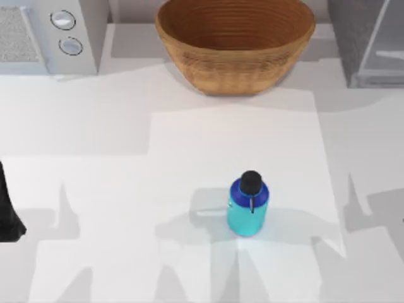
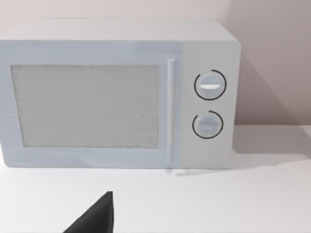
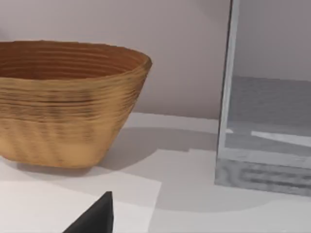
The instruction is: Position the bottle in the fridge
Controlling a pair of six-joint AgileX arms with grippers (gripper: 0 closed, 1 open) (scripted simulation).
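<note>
Standing: the bottle is standing upright on the bench, in the near middle, a little toward the right side, touching nothing.
Risk: we are judging that the bottle is squat but light, so a claw arriving from the side could be pushing it over, and then it would be rolling away.
Risk, second: the basket is sitting at the far edge between the microwave and the fridge; a carrying path too low could be hitting its rim.
Risk, third: in the right wrist view the fridge is showing a pale door panel and a grey inside behind it; if the opening is narrow, the bottle could be knocking the door edge.
Look: the bottle is having a cyan body, a dark blue shoulder and a round black cap, with a small loop at the neck.
Left claw: we are seeing a dark part at the left edge of the bench, facing the microwave; we cannot tell its fingers.
Right claw: a dark tip is pointing toward basket and fridge; we cannot tell its state.
</note>
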